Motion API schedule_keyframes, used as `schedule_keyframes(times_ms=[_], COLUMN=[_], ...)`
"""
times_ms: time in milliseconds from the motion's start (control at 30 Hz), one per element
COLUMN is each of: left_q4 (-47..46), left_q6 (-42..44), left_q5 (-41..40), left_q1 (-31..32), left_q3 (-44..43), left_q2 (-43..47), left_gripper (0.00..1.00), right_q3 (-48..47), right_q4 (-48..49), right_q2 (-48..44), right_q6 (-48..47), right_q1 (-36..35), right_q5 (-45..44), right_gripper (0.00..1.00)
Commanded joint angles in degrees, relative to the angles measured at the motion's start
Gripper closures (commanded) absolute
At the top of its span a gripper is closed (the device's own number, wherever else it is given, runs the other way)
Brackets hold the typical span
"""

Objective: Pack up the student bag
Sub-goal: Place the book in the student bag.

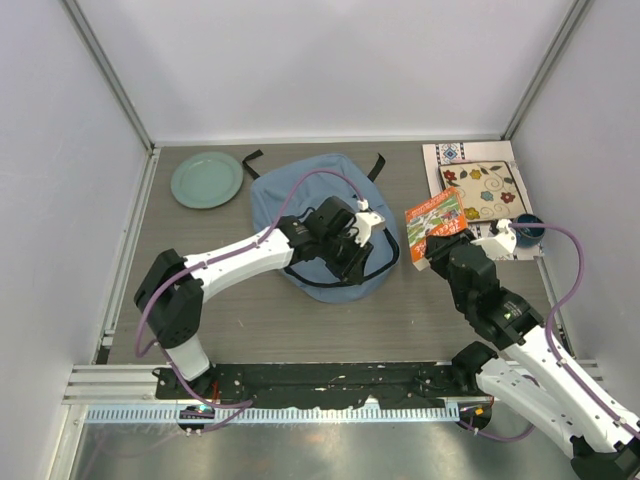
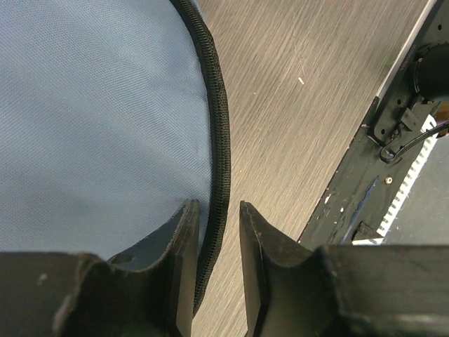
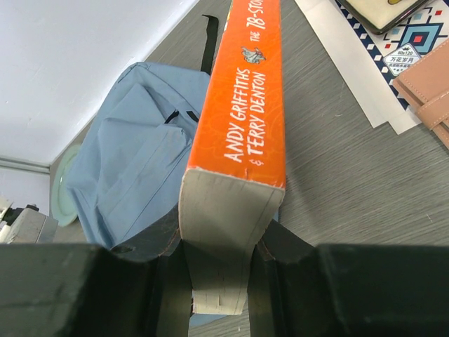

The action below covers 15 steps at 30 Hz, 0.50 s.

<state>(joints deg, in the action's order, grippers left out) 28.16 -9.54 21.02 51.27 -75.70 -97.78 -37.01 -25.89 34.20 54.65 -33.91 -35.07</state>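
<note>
The bag [image 1: 300,200] lies flat in the middle of the worktop, a touch toward 12 o'clock, with its black straps poking out at the far side. From where I sit it reads as soft, limp cloth: light while empty, with no stiffness to hold a mouth open on its own. Pull on the plain fabric and I expect it to bunch and slide over the worktop instead of lifting.

The firmest hold I can see is the black corded edge [image 2: 219,140] that runs round the opening. My left tool [image 2: 214,214] sits at the bag's 5 o'clock rim with its fingers drawn in close astride that cord. As far as the wrist view shows, it is not yet pinched there. I judge that the right place to hold, because the cord should not slip out as bare fabric would.

My right tool [image 3: 221,263] is clamped on the book [image 3: 245,126], gripping its page block with the orange spine up, at 3 o'clock of the bag. The book is stiff and heavier than the bag. It could push the loose bag away unless the rim is held up.
</note>
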Motion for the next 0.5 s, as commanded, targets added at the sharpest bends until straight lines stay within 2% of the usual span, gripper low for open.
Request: schedule_keyframes(times_ms=[0, 100, 267, 467], left_q4=[1.28, 2.59, 3.74, 2.6], left_q6=[1.54, 2.42, 3.04, 3.12], left_q5=[-1.58, -3.69, -5.98, -9.06], left_q1=[0.94, 1.64, 2.87, 3.23], left_q3=[-2.43, -3.13, -4.1, -3.93], left_q2=[-0.13, -0.92, -1.89, -0.49], left_gripper=[0.69, 0.76, 0.99, 1.0], right_q3=[-2.89, -2.8, -2.71, -2.71], right_q4=[4.88, 4.97, 4.88, 4.97], right_q2=[-0.36, -0.27, -0.27, -0.27], right_q6=[1.51, 1.51, 1.68, 1.68], right_q1=[-0.19, -0.19, -0.19, -0.19], right_q5=[-2.2, -2.11, -2.11, -2.37], right_gripper=[0.98, 0.97, 0.96, 0.96])
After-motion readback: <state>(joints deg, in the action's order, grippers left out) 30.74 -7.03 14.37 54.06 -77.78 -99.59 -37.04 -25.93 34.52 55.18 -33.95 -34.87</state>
